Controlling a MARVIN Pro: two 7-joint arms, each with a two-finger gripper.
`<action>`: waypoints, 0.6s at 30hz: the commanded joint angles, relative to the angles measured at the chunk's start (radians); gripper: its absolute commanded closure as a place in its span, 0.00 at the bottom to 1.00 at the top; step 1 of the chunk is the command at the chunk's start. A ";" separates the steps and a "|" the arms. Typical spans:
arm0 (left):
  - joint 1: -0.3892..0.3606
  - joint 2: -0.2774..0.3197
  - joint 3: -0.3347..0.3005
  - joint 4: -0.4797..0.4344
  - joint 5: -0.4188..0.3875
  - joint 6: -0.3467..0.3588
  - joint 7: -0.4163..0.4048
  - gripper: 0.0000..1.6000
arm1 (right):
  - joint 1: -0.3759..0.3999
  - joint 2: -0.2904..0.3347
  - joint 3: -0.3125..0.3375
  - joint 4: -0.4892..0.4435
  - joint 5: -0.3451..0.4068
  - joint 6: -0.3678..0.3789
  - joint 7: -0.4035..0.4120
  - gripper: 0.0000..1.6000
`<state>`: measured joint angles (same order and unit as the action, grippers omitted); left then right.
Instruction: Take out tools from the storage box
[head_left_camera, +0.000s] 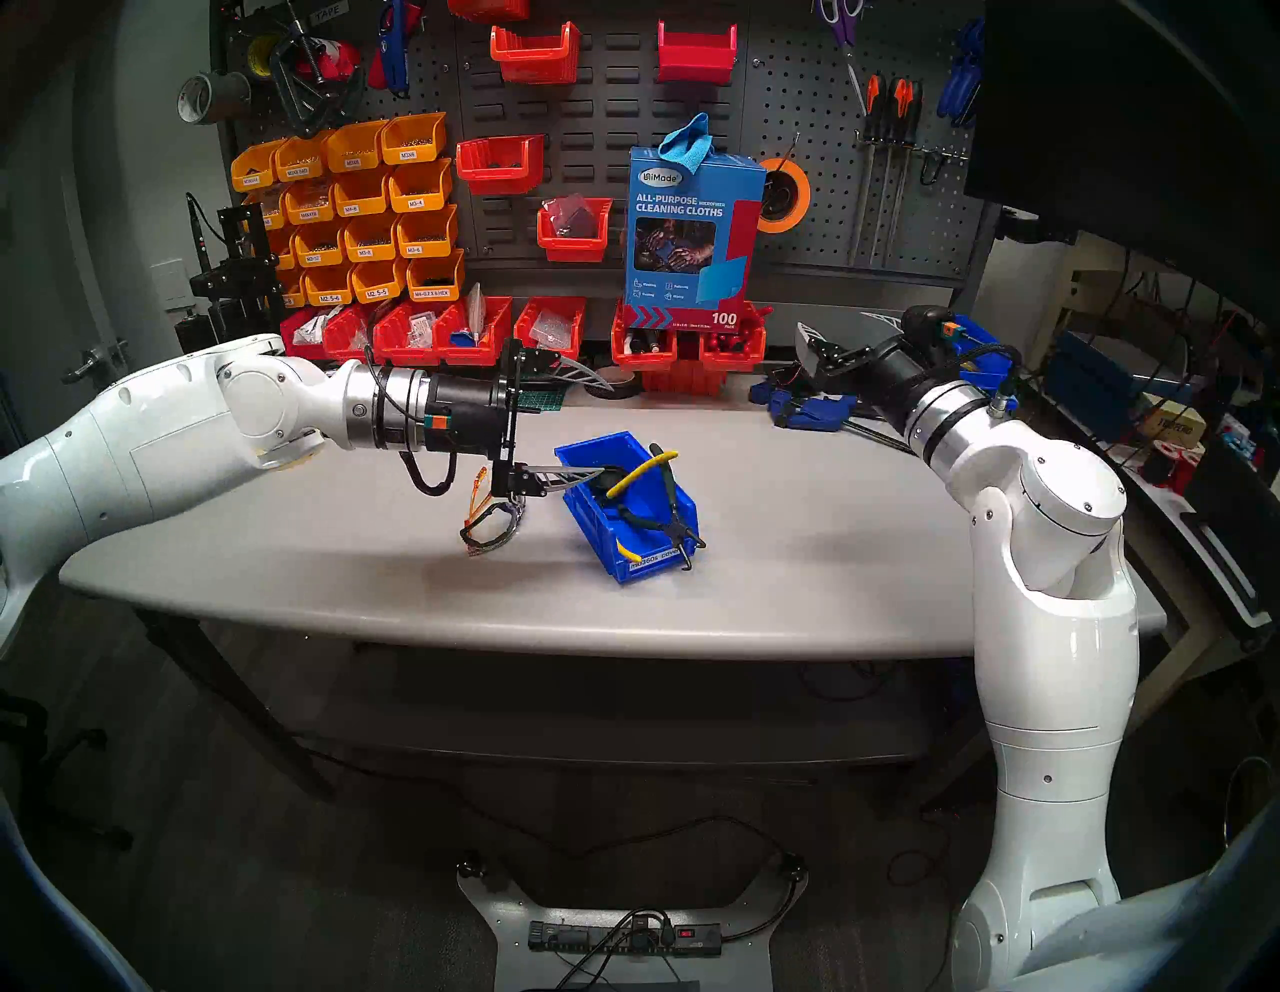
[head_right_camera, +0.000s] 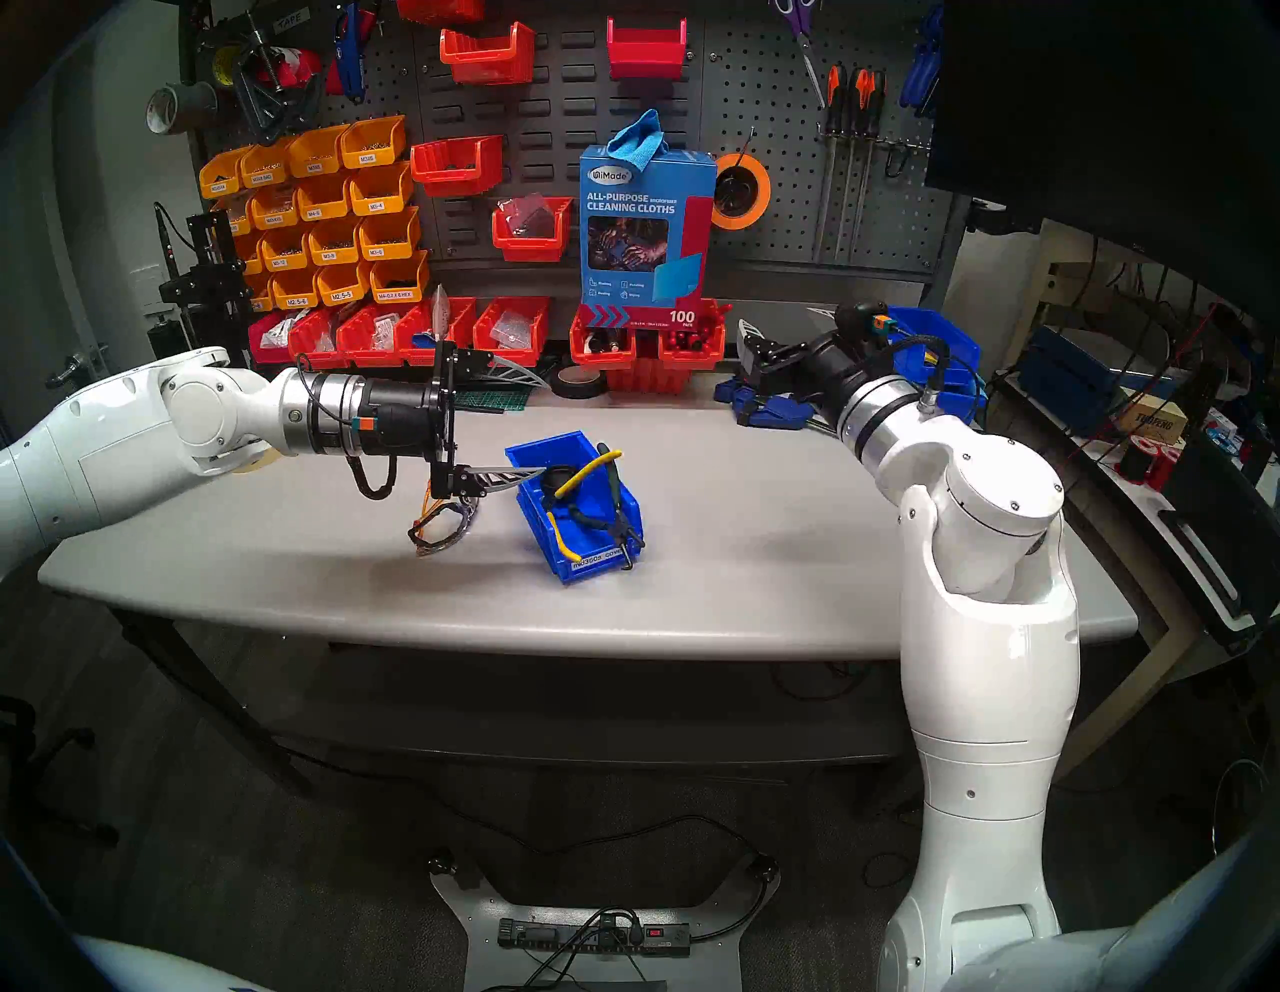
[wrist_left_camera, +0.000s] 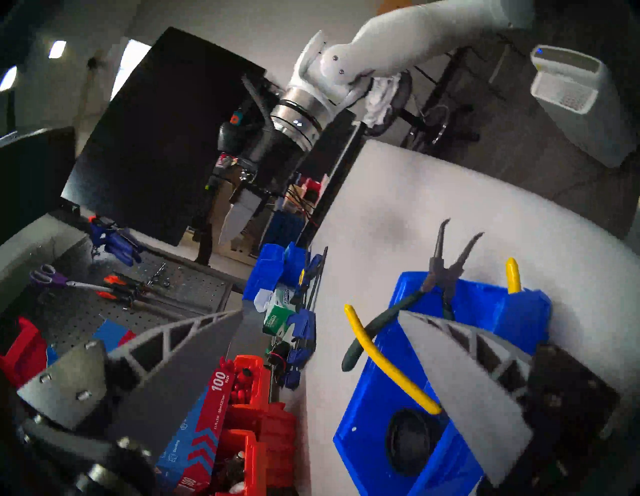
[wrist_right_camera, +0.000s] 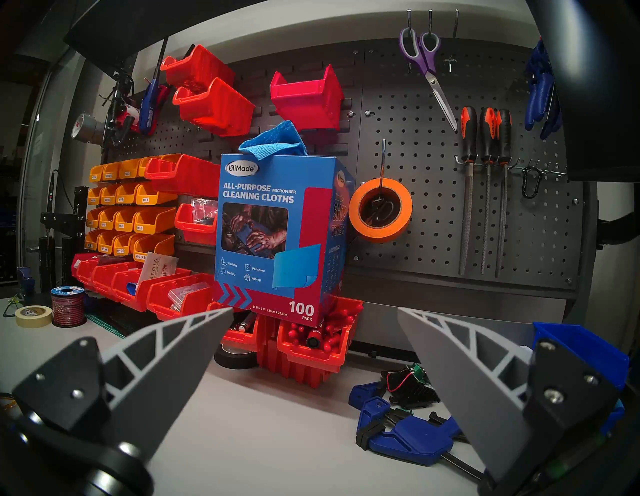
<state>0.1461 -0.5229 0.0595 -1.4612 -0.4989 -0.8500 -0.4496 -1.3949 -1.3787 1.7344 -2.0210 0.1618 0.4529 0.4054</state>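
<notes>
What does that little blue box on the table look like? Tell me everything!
The blue box is a small open-top bin that looks like plastic, with a white label strip on its front lip. It sits slanted on the grey table. Yellow-handled cutters and dark green-handled pliers stick out over its rim, and a small black round piece lies inside. One finger of the open left gripper reaches over its back end.

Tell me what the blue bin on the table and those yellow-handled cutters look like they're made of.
Blue bin: likely moulded plastic, uniform colour with a mild sheen. Yellow-handled cutters: handles look rubbery or vinyl-coated, smooth and rounded; the dark head is probably metal, though that is hard to confirm.
</notes>
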 joint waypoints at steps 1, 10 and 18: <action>0.025 -0.004 0.001 -0.066 -0.242 0.104 0.039 0.00 | 0.013 0.000 -0.001 -0.011 0.001 -0.002 0.001 0.00; 0.046 0.003 0.013 -0.145 -0.520 0.287 0.055 0.00 | 0.014 -0.004 0.001 -0.012 -0.003 -0.001 0.005 0.00; 0.054 -0.012 0.056 -0.167 -0.755 0.444 0.047 0.00 | 0.015 -0.008 0.003 -0.012 -0.007 0.000 0.008 0.00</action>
<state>0.2088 -0.5228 0.0892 -1.6091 -1.0719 -0.5050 -0.3964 -1.3939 -1.3864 1.7384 -2.0210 0.1528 0.4534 0.4131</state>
